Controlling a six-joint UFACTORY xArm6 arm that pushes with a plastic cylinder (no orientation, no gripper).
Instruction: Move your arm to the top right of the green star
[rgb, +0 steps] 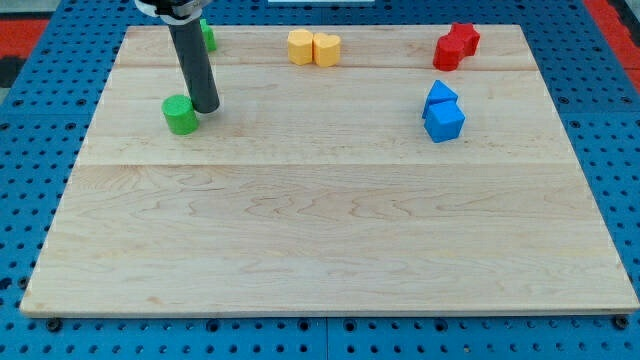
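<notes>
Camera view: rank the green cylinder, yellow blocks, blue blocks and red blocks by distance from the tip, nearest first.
1. Green cylinder block, just left of my tip.
2. Yellow block pair, top centre.
3. Blue block pair, right.
4. Red block pair, top right.

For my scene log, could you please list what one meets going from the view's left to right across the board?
Green cylinder → my tip → yellow blocks → blue blocks → red blocks. A second green block behind the rod overlaps, so it is omitted.
</notes>
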